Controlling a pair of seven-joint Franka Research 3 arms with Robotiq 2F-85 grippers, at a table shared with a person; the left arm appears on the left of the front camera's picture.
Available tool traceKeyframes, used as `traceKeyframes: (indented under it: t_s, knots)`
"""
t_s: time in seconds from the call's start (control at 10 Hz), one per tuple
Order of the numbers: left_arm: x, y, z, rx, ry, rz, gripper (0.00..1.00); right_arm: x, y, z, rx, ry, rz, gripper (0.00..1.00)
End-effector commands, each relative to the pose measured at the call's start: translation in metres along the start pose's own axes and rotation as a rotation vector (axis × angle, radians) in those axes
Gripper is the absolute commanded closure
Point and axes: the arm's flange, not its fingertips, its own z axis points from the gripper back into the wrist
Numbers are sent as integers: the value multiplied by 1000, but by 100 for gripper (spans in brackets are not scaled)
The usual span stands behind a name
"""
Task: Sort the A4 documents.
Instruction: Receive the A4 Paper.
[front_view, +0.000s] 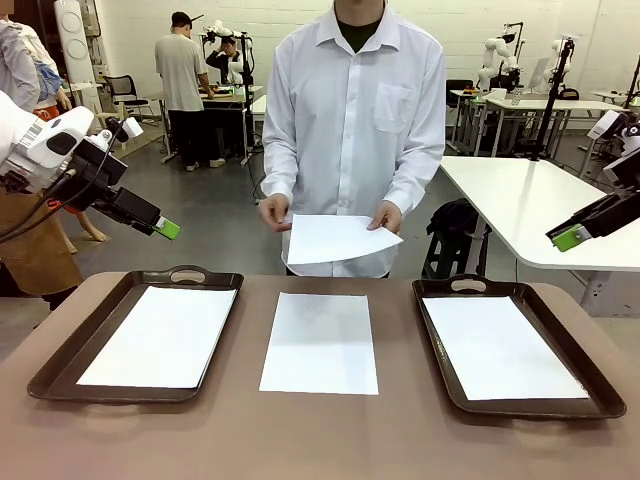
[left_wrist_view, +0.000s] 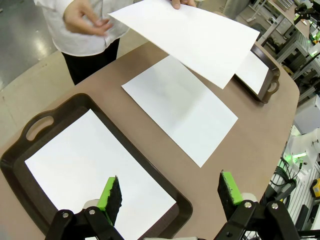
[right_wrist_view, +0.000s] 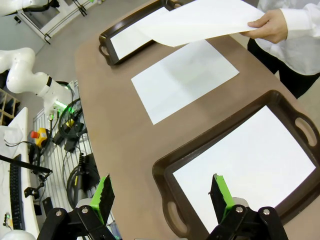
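Spread and empty above desk (front_view: 320, 440): left hand (left_wrist_view: 170, 192), right hand (right_wrist_view: 162, 197). Person (front_view: 350, 110) held A4 sheet (front_view: 335, 238) over far edge; second sheet (front_view: 320, 342) lay mid-desk; left tray (front_view: 110, 393), right tray (front_view: 530, 407) each carried one.

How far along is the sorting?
Not done yet: the left tray holds an A4 sheet, the right tray another sheet. In hand: the person holds a fourth sheet above the far edge. Left: the middle sheet on the bare table. Left gripper and right gripper hover open, empty.

Honestly, no readable text anywhere here. The paper sheets (front_view: 320, 343) look blank, and there's no print I can make out on the trays (front_view: 60, 370). A small striped sticker (front_view: 33, 133) on the left arm (front_view: 55, 150) is too tiny to read.
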Motion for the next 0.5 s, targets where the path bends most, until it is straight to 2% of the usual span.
traceKeyframes:
  t_s: [0.0,0.4]
  knots:
    - [-1,0,0,-1,-3,0,0,0,1,0,1,-1,9,0]
    - [-1,0,0,-1,-3,0,0,0,1,0,1,-1,9,0]
